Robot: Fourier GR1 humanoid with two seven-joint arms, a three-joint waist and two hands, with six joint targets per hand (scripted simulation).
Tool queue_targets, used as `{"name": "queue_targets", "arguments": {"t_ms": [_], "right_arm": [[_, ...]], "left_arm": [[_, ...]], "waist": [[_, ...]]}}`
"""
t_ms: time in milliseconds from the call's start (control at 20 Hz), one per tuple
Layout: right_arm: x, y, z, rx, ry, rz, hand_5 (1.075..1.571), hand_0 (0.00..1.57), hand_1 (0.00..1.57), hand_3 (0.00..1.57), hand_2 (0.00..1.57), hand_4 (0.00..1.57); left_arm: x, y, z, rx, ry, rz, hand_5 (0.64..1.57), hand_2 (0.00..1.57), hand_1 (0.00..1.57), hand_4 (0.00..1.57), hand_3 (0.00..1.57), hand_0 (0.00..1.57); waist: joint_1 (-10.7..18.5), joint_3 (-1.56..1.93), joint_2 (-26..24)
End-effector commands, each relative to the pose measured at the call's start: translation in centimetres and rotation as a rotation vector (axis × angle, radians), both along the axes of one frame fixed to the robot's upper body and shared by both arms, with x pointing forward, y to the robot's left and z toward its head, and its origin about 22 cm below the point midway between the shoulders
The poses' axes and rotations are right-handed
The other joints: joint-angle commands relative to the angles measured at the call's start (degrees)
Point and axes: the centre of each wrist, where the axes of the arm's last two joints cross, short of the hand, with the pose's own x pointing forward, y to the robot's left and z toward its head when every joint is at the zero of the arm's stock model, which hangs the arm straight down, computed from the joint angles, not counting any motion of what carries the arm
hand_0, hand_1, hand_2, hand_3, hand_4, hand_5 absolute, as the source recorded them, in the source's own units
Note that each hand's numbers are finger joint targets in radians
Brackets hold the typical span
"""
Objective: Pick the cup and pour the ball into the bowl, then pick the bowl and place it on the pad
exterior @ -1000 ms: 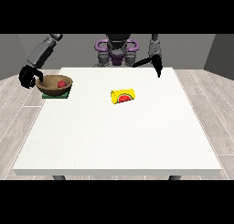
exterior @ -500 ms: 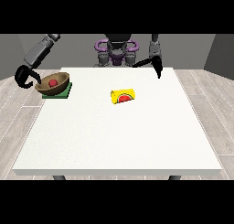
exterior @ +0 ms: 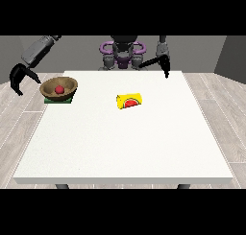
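On the white worktop (exterior: pixel 125 143) we see the yellow cup (exterior: pixel 129 101) lying on its side near the middle. Farther back at the view's left, the wooden bowl (exterior: pixel 58 88) sits on the green pad (exterior: pixel 57 100) with the red ball (exterior: pixel 59 89) inside. Beside it, off the edge, our hand at the view's left (exterior: pixel 20 78) hangs with fingers spread, holding nothing. At the far edge, of the hand at the view's right (exterior: pixel 165 66) we cannot tell the fingers.

The robot (exterior: pixel 123 54) has a dark grey torso with purple rings at the hips. Its arms are grey and made of blocky segments. Both hands, (exterior: pixel 19 78) and (exterior: pixel 165 66), are black. The head is out of view.
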Motion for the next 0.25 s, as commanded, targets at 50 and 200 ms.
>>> {"name": "queue_targets", "arguments": {"t_ms": [50,200], "right_arm": [[-0.9,-1.6,2.9,0.018,-0.023,-0.008,1.504,0.00,0.00,0.21,0.26,0.00],[-2.0,-3.2,9.0,0.028,-0.050,0.107,1.503,0.00,0.00,0.29,0.19,0.00]], "left_arm": [[-1.4,0.1,0.1,0.012,0.031,-0.017,1.569,0.00,0.00,0.00,0.00,0.00],[-0.3,-0.2,-3.1,-0.018,0.112,0.027,1.569,0.00,0.00,0.00,0.00,0.00]], "waist": [[0.51,0.03,-1.79],[-2.12,-0.09,-5.95]]}}
